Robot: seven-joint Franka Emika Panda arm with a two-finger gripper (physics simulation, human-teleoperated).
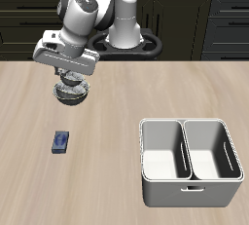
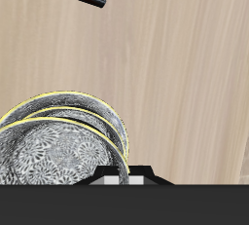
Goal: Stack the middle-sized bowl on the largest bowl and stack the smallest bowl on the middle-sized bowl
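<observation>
With the end effector (image 1: 70,77) hidden low over the stacked bowls (image 1: 70,93), grip unreadable, a careless lift could tip the smallest bowl (image 2: 60,166).

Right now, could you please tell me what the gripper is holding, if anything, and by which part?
It cannot be told: the gripper sits low over the nested bowls, near a rim, but its fingers' contact is hidden.

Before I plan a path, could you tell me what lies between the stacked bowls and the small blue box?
Only bare wooden table, seen in both views, separates the bowls from the small blue box.
</observation>
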